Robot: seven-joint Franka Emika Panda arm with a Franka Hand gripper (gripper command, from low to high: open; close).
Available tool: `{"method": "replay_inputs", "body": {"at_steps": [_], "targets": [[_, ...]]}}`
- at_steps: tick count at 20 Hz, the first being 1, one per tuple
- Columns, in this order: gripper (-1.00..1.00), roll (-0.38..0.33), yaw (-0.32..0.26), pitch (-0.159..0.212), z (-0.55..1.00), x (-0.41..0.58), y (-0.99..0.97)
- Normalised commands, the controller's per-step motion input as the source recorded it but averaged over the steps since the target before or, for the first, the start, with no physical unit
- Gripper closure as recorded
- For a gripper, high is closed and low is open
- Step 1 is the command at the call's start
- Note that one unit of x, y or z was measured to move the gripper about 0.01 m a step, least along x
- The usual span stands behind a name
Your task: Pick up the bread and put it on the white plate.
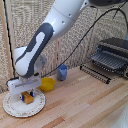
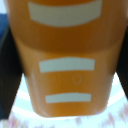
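**Orange loaf down over the white dish, release pending**

Orange-brown loaf (image 1: 28, 98) low over the middle of the white dish (image 1: 11, 108), at or just above its surface; contact not clear from the exterior view. Fills nearly the whole wrist view (image 2: 67, 60), with pale bars across its top face and the speckled dish rim (image 2: 117, 117) showing past its end. Pinched between the dark-blue fingers (image 1: 23, 96), one dark pad (image 2: 7, 75) pressed along each long side, loaf centred in the grip. Gripper (image 1: 27, 95) hanging straight above the dish near the bench's front corner on the exterior view's left.

Judged to be the last step: placing. Next move likely a small settle until the loaf rests flat, then a gentle spread of the fingers and a straight lift clear.

Beyond the dish: yellow bowl (image 1: 47, 83) just beside its far rim, blue cup (image 1: 62, 72) behind that, dark rack (image 1: 111, 59) toward the bench's far right edge.
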Motion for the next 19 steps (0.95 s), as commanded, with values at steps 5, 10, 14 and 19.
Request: {"method": "replay_inputs", "body": {"at_steps": [5,10,14,19], "targets": [[1.0,0.017,0.0,-0.002,-0.2,0.075,0.23],[-1.0,0.0,0.0,-0.001,0.07,0.028,0.24],[-1.0,0.023,0.0,0.024,0.64,0.021,-0.06],[-1.0,0.053,-0.004,0.111,0.87,0.045,-0.14]]}}
